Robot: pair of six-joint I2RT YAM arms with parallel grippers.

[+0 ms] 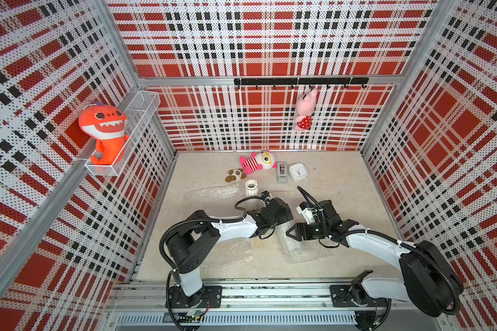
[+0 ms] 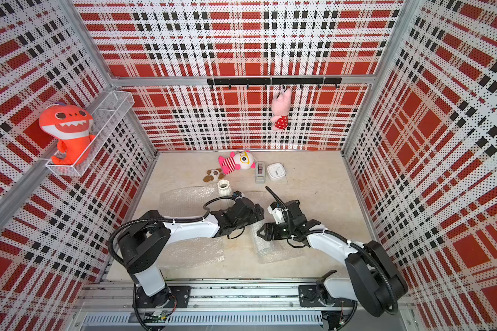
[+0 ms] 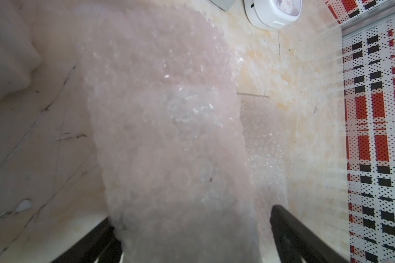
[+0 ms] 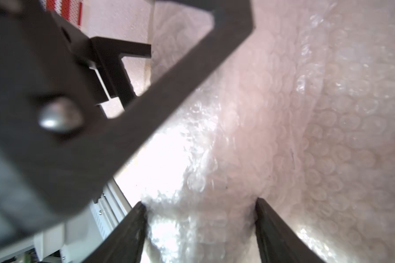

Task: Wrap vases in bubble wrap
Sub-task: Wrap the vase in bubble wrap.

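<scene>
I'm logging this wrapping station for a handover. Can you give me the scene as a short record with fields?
vase: one bare, upright
bubble wrap: flat sheet beside the vase; bundled piece nearer the front
left gripper: jaws wide, wrap between them
right gripper: jaws flank wrap, grip unclear
back row: clock, tape dispenser, plush toys

The vase is white, bubble wrap clear, walls red-black-white plaid.

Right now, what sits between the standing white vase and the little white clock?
A grey tape dispenser stands between the ribbed white vase and the square white clock, nearer the clock; both top views show it.
</scene>
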